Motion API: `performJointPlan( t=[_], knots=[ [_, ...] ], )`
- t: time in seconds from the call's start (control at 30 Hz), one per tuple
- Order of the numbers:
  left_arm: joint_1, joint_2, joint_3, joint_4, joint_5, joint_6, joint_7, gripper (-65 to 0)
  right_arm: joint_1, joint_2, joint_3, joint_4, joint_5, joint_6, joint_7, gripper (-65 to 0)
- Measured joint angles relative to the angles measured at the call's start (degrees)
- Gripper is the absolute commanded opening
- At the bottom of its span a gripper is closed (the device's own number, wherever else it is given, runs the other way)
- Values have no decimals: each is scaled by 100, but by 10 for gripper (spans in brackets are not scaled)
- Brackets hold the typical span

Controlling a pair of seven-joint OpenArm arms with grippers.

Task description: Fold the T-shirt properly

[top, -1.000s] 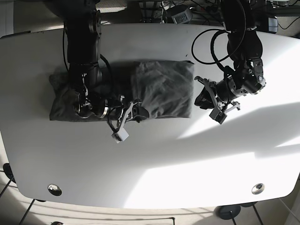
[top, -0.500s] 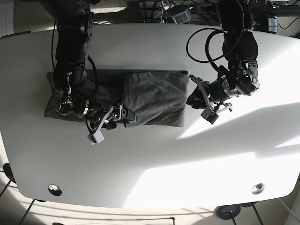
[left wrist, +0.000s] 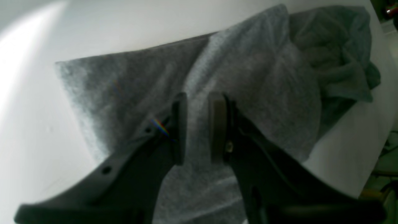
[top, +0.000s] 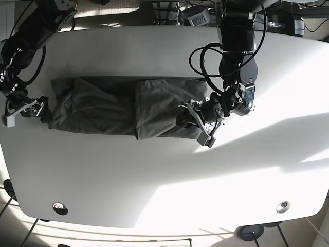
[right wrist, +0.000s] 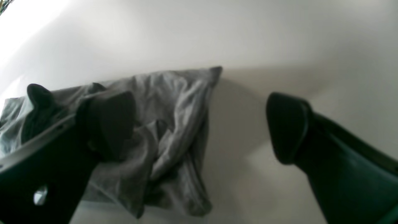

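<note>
A dark grey T-shirt [top: 118, 105] lies stretched left to right across the white table [top: 154, 180], with a folded layer on its right half. My left gripper [top: 198, 128] is at the shirt's right edge. In the left wrist view the left gripper [left wrist: 199, 130] stands nearly shut, with a ridge of the shirt [left wrist: 264, 77] running between its jaws. My right gripper [top: 24, 110] is just off the shirt's left end. In the right wrist view the right gripper [right wrist: 199, 124] is wide open and empty, with the bunched shirt end [right wrist: 168, 109] under its left finger [right wrist: 105, 124].
Cables and equipment [top: 198, 15] lie beyond the table's far edge. Two round fittings [top: 60, 208] [top: 282, 207] sit near the front edge. Bright sunlight falls on the table's right side [top: 288, 154].
My right gripper has moved from the shirt's front edge far to the left and now stands open off its left end. My left gripper has moved left onto the shirt's right edge.
</note>
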Motion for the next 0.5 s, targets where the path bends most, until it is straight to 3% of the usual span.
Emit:
performJointPlan(
  t=[0.13,0.27,0.5],
  knots=[
    [13,28,350,-243,-85,-2,-435,-554,-105,197,197,-1196,-42,-17,157,-3],
    [0,-271,348,-933,-225,-72,-595,-554,-212,131,-59,-1320,87,-9,520,-3],
    [-17,-592,302,-988,-195,-319,-782,-554,-219,-424,-664,-1220,367,96,820,-3]
  ],
)
